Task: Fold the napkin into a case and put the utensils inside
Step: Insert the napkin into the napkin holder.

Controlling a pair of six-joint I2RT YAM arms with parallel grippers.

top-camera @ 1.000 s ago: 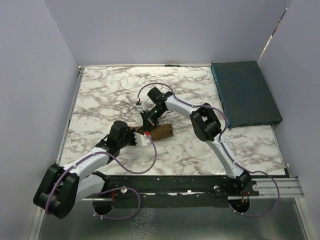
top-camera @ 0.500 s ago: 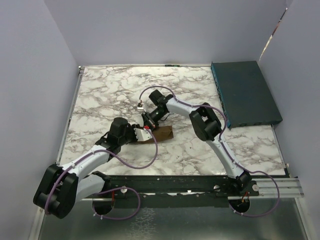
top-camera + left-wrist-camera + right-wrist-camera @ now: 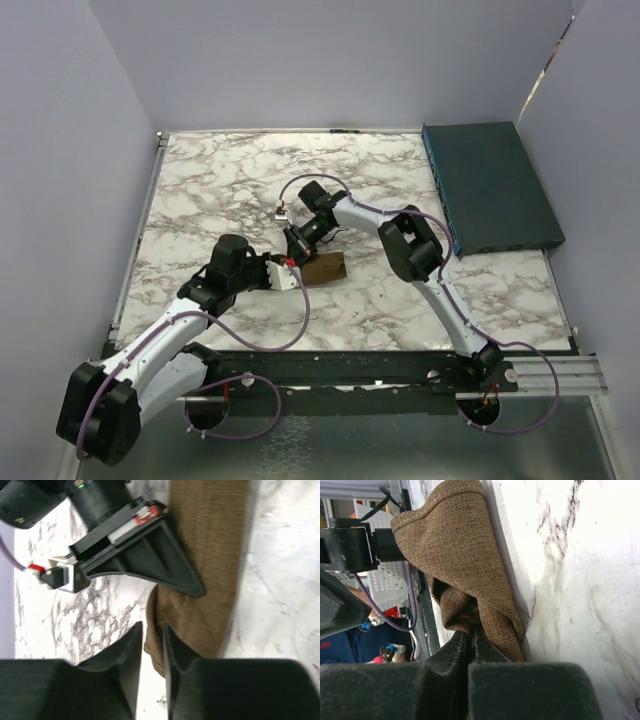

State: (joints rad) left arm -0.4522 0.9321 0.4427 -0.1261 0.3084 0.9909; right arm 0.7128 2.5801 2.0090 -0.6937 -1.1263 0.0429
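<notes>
The napkin [image 3: 328,268] is a brown cloth folded into a short thick bundle, lying mid-table. In the right wrist view my right gripper [image 3: 471,630] is shut on a bunched fold of the napkin [image 3: 465,555]. From above, the right gripper [image 3: 297,256] sits at the cloth's left end. My left gripper [image 3: 291,272] is just left of the bundle. Its jaws [image 3: 152,627] stand slightly apart at the edge of the napkin [image 3: 210,555], gripping nothing, and white table shows in the gap. One right finger [image 3: 150,565] presses on the cloth ahead. The utensils are out of view.
A dark teal flat box [image 3: 490,187] lies at the back right, partly off the marble table [image 3: 220,190]. Pale walls enclose the left, back and right sides. A metal rail [image 3: 400,365] carrying the arm bases runs along the near edge.
My left gripper has opened from shut and drawn back slightly to the left of the napkin. The right gripper stays shut on the cloth and has barely moved.
</notes>
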